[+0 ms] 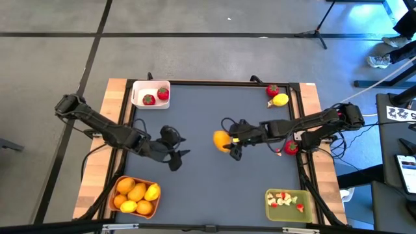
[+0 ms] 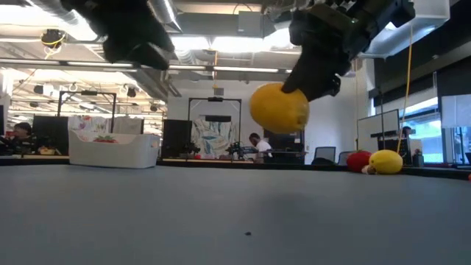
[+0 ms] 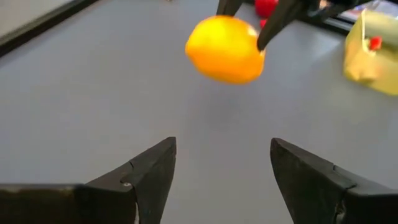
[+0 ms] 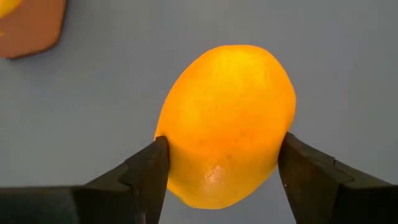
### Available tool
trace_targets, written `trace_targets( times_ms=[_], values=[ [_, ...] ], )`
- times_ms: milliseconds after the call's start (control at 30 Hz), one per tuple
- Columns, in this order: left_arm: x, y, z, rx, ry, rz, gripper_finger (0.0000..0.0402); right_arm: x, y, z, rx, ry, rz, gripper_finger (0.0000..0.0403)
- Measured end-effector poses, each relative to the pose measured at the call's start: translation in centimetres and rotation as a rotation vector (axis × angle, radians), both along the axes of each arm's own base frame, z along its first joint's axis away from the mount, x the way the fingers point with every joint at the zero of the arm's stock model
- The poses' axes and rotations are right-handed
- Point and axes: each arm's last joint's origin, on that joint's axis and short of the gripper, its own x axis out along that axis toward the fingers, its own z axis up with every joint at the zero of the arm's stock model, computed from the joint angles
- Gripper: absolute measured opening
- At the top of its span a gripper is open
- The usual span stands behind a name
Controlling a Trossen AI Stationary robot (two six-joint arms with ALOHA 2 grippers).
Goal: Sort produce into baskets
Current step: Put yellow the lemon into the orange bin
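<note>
A yellow-orange fruit (image 1: 221, 140) hangs above the middle of the dark table, with my right gripper (image 1: 231, 144) shut on it. My left gripper (image 1: 173, 155) stands open left of it, above the table, with nothing between its fingers (image 3: 155, 171). At the far left corner the white basket (image 1: 140, 86) holds two strawberries. The orange basket (image 1: 119, 184) at the near left holds several lemons and oranges. The green basket (image 1: 290, 212) at the near right holds small pale and red bits. A strawberry (image 1: 272, 90) and a lemon (image 1: 280, 100) lie at the far right, and another strawberry (image 1: 290, 147) lies by the right edge. My right gripper pinches the fruit's two opposite sides (image 4: 171, 155) between its two fingers (image 4: 146, 171). The fingers come from the table's right side, slanting downward. The fruit (image 2: 280, 108) hangs lifted clear of the table.
A raised black frame (image 1: 214, 82) borders the table mat, with wooden strips outside it at left and right. Cables run along the right edge beside my right arm (image 1: 325, 120). Bare mat lies between the arms and the near edge.
</note>
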Motion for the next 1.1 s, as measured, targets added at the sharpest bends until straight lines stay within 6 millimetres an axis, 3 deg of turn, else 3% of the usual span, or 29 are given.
trace_targets(
  times_ms=[533, 867, 1100],
  values=[
    [1.9, 1.7, 1.3, 0.064, -0.125, -0.051, 0.0256, 1.2, 0.1, 1.5, -0.039, -0.194, 0.052, 0.0253],
    [4.6, 1.0, -0.4, 0.111, -0.169, -0.098, 0.0256, 1.9, 0.3, 2.8, -0.055, -0.345, 0.080, 0.0253],
    [5.1, 1.8, -1.0, 0.096, -0.157, -0.061, 0.0256, 1.9, 0.7, 2.9, -0.108, -0.354, 0.095, 0.0253]
  ],
)
